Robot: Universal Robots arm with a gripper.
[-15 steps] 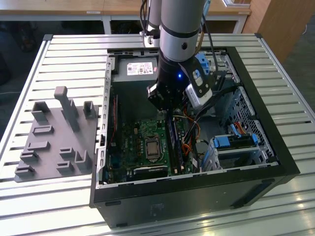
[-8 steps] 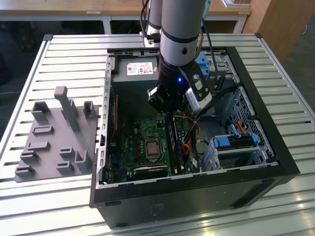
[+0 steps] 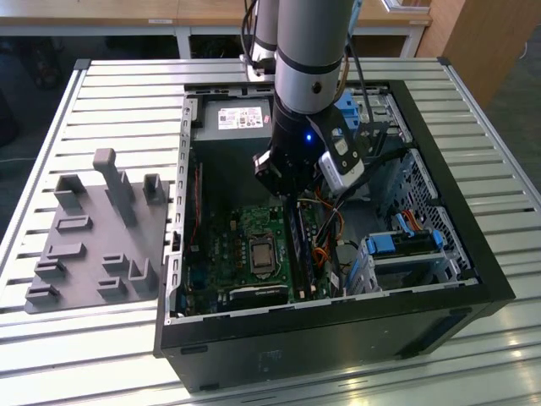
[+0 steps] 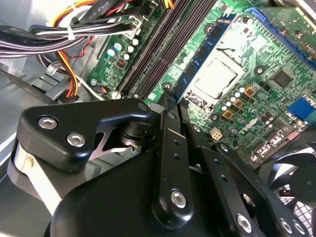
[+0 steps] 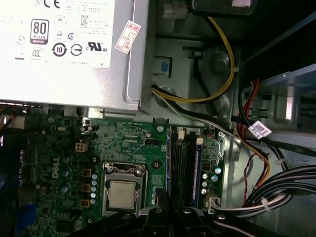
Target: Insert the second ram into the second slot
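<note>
A thin dark blue ram stick (image 4: 203, 53) stands on edge in the row of memory slots (image 4: 157, 45) on the green motherboard, on the side next to the processor socket (image 4: 217, 75). In the first wrist view it is a thin blue line (image 5: 168, 163) beside the dark slots (image 5: 183, 168). My gripper (image 3: 286, 196) is low inside the open computer case, with its black fingers (image 4: 168, 143) drawn together. The gripper's tips (image 4: 166, 98) sit right at one end of the stick. Whether they touch it I cannot tell. Nothing shows between the fingers.
The black case (image 3: 473, 254) lies open on a slatted metal table. The power supply (image 5: 64, 44) sits in its far left corner, and cable bundles (image 4: 59, 34) run beside the slots. Blue drive-bay clips (image 3: 406, 241) sit at the exterior view's right. A grey fixture (image 3: 93, 233) stands left of the case.
</note>
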